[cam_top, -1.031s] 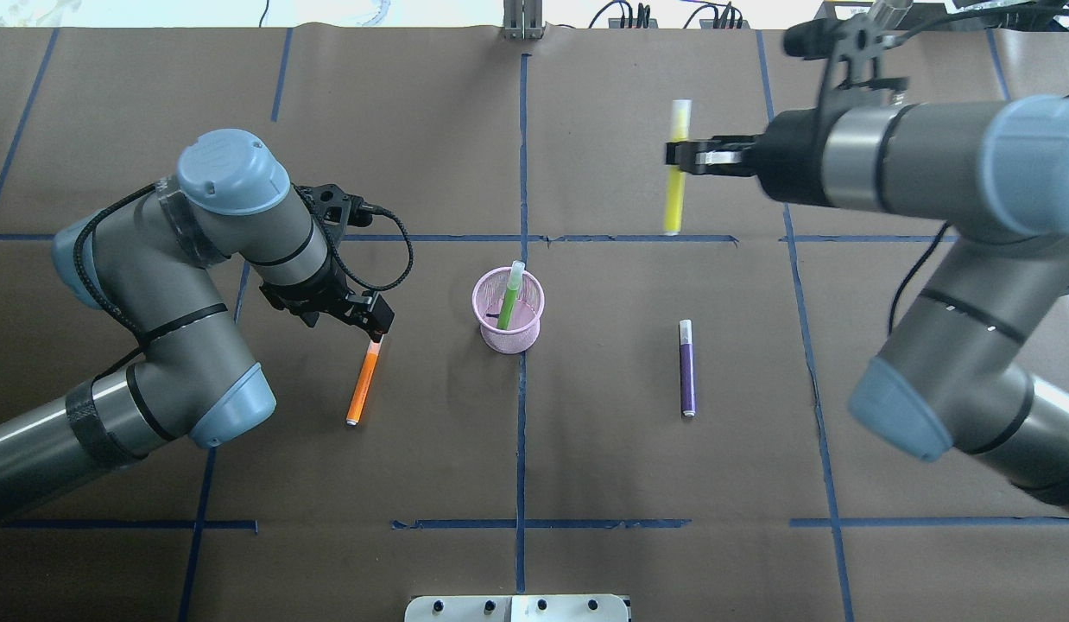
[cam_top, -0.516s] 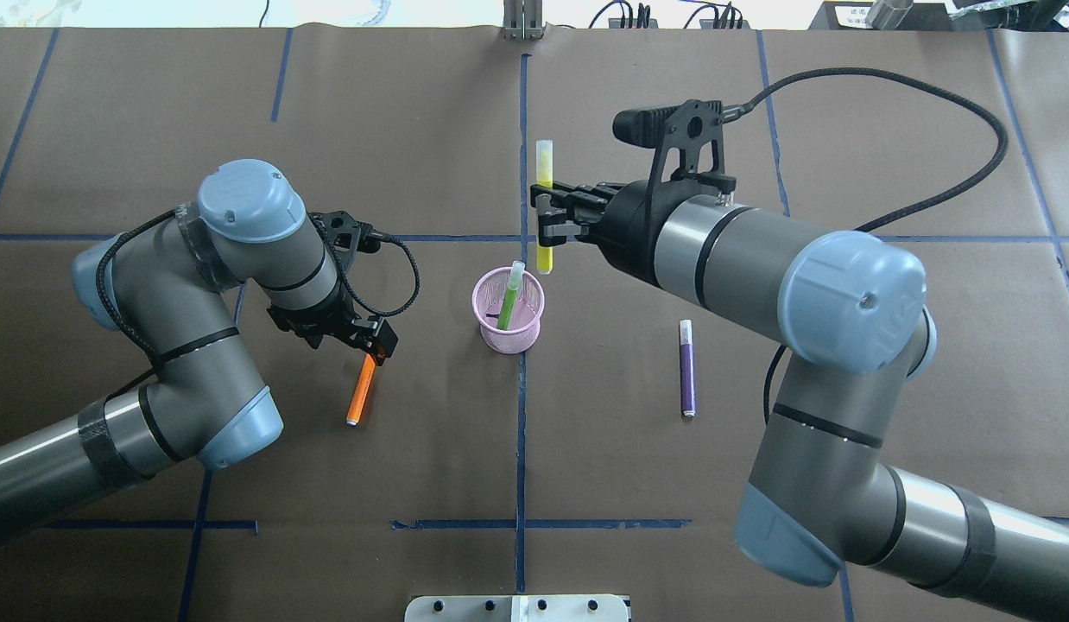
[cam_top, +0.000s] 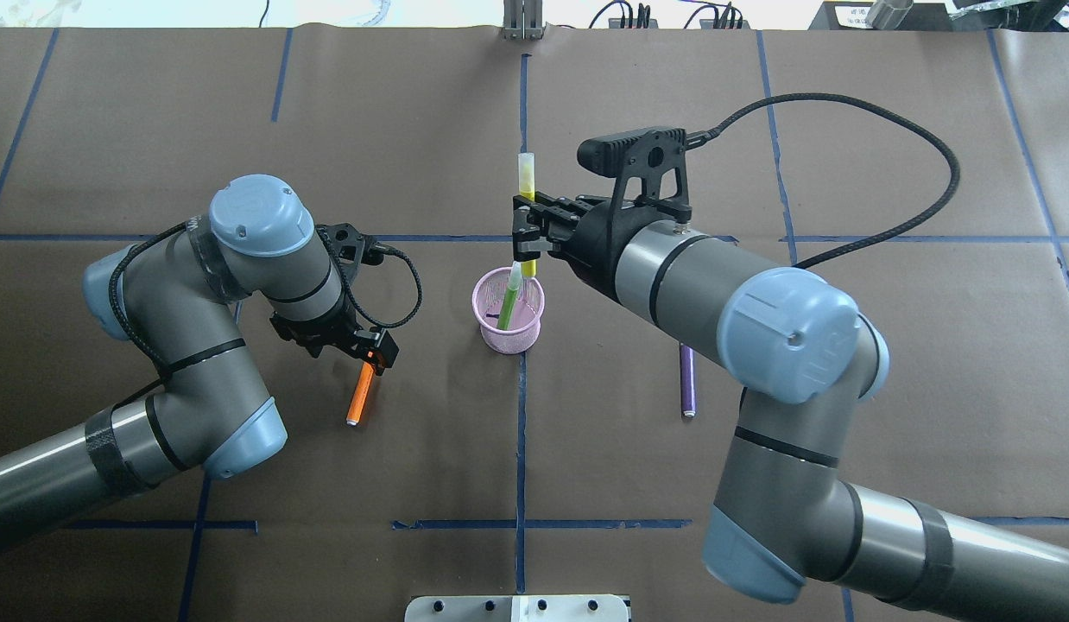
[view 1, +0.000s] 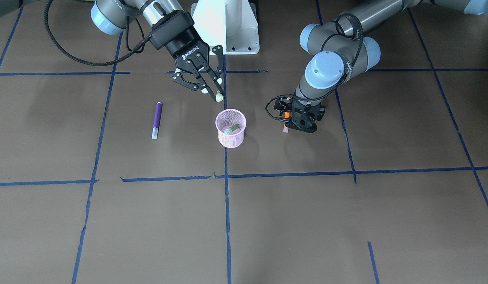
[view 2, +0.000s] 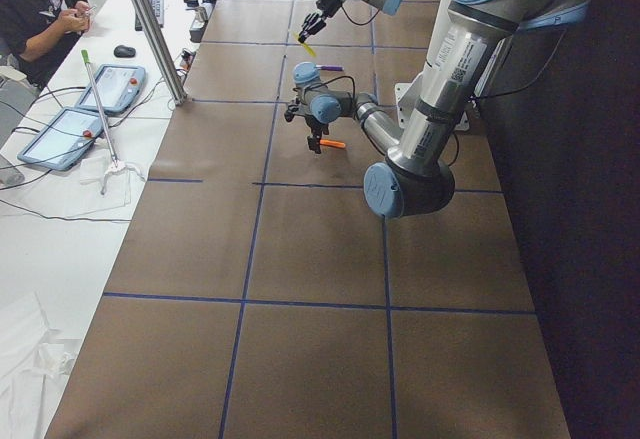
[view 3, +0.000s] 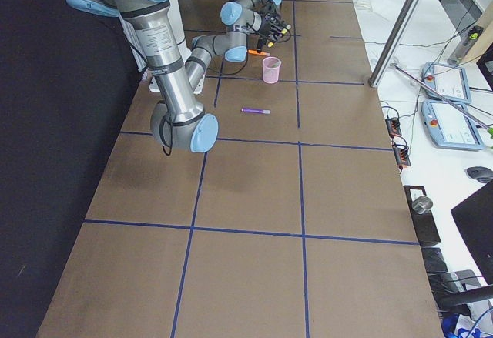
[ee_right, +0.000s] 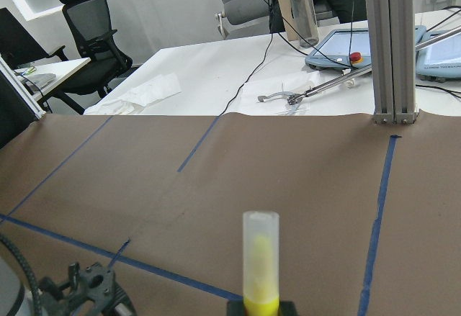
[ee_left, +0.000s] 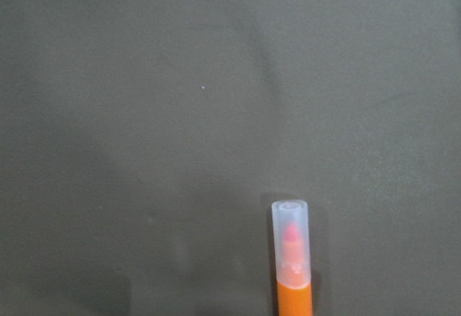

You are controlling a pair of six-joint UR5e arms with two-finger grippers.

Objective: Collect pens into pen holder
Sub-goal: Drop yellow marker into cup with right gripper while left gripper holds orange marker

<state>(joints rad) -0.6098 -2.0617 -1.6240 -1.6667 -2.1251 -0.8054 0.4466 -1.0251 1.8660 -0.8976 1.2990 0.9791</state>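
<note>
The pink mesh pen holder (cam_top: 509, 335) stands mid-table with a green pen (cam_top: 508, 301) leaning inside; both show in the front view (view 1: 231, 139), (view 1: 230, 129). My right gripper (cam_top: 524, 235) is shut on a yellow pen (cam_top: 526, 173), held tilted well above the holder; its cap shows in the right wrist view (ee_right: 260, 258). My left gripper (cam_top: 379, 352) is open, low over the capped end of the orange pen (cam_top: 358, 399), which lies on the table and shows in the left wrist view (ee_left: 292, 258). The purple pen (view 1: 157, 118) lies flat, partly hidden under my right arm in the overhead view (cam_top: 688, 384).
The white robot base (view 1: 228, 27) stands at the table's robot side. A metal plate (cam_top: 517, 607) sits at the overhead view's bottom edge. A black cable (cam_top: 888, 112) loops from my right wrist. Operators' tablets (view 2: 60, 134) lie on a side desk.
My right arm has swung left with the yellow pen, from right of the holder to well above it. My left gripper has shifted a little along the orange pen.
</note>
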